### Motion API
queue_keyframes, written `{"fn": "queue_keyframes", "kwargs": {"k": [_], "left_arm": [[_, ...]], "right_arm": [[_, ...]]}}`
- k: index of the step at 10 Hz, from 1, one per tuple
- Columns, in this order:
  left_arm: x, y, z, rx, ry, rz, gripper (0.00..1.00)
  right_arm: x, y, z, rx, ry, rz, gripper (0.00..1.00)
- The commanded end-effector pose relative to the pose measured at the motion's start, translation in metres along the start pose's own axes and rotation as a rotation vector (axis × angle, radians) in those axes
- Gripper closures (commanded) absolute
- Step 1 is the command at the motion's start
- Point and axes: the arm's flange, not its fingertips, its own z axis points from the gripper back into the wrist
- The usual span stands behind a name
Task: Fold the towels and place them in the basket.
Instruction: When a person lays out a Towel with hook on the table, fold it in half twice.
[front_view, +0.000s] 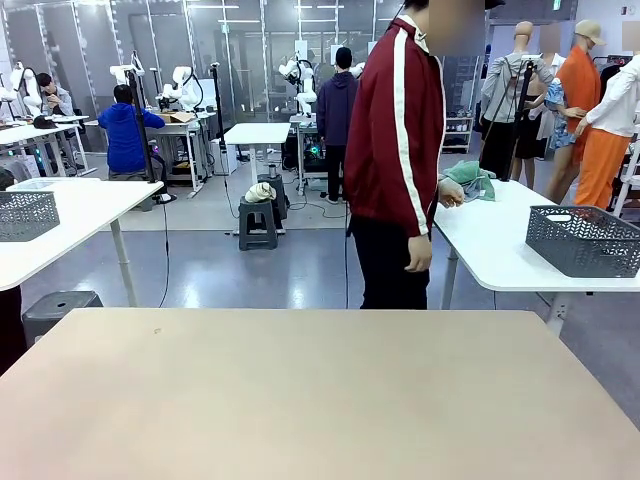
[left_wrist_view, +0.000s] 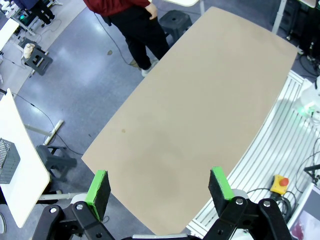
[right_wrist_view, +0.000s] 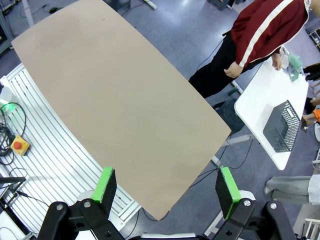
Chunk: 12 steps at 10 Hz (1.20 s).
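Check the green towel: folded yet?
Not folded. The green towel lies bunched in a heap on the white side table, next to the person's hand.

One beige table (front_view: 320, 400) and one person (front_view: 395, 150) at its far side. Two dark grey baskets: the right basket (front_view: 585, 240) and the left basket (front_view: 25, 215). One mint green towel (front_view: 470, 180). Two grippers, the left gripper (left_wrist_view: 159, 185) and the right gripper (right_wrist_view: 167, 185), each with two green pads (left_wrist_view: 98, 187)
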Motion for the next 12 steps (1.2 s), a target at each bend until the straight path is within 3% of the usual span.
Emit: {"fn": "queue_keyframes", "kwargs": {"k": [1,12], "left_arm": [[-0.0016,-0.0006,0.001,0.002,-0.005,0.0,0.0],[-0.0016,-0.0006,0.001,0.002,-0.005,0.0,0.0]], "right_arm": [[-0.001,0.0005,0.0016,-0.002,-0.004,0.001,0.0],[-0.001,0.0005,0.0016,-0.002,-0.004,0.001,0.0]]}}
